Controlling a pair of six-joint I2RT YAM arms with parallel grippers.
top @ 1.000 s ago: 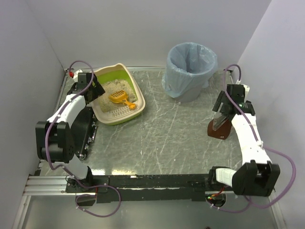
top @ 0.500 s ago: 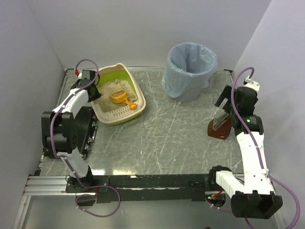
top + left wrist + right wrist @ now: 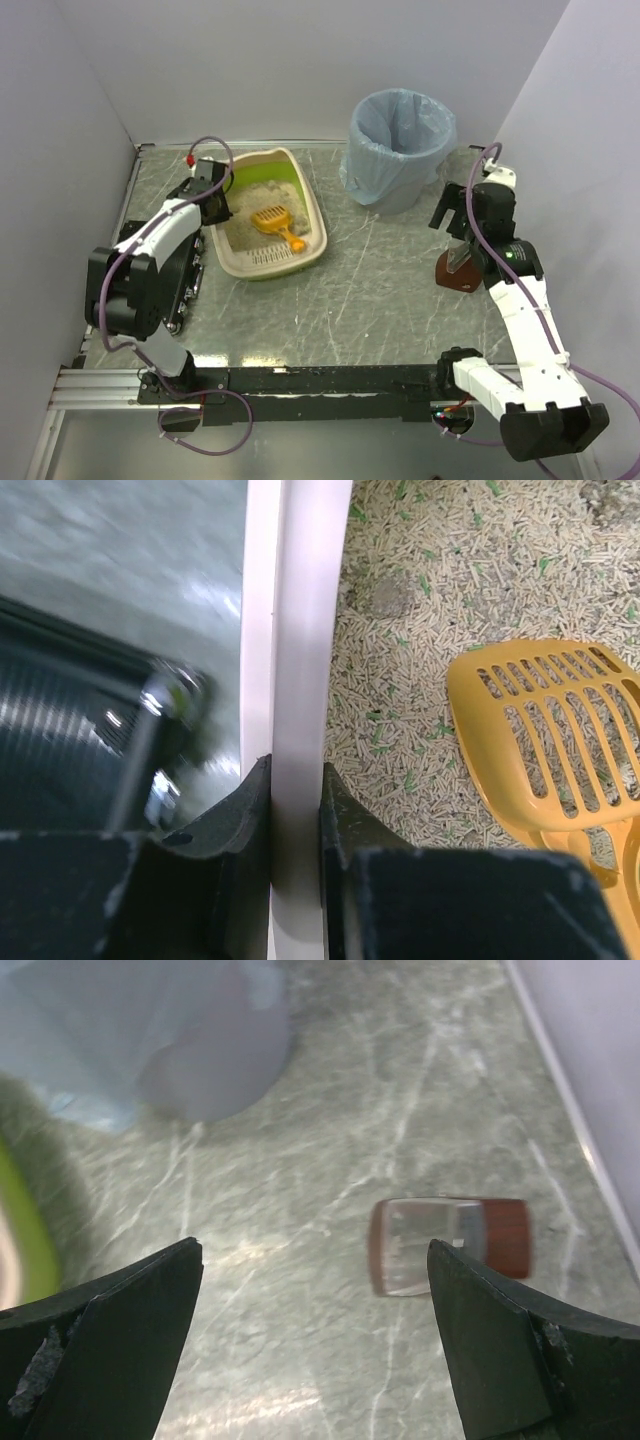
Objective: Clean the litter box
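The litter box is found left of the bin, an orange scoop lying on its litter. Its rim on the side away from the bin is pinched by the narrowly set left gripper. The right gripper, right of the bin, is spread wide, with nothing held.

- My worktop is grey-green and marbled with pale veins.
- The litter box sits toward the far left corner, its slotted lip facing the near edge.
- A grey bin with a light-blue liner stands by the far edge, right of centre.
- A small brown stand rests near the right edge.
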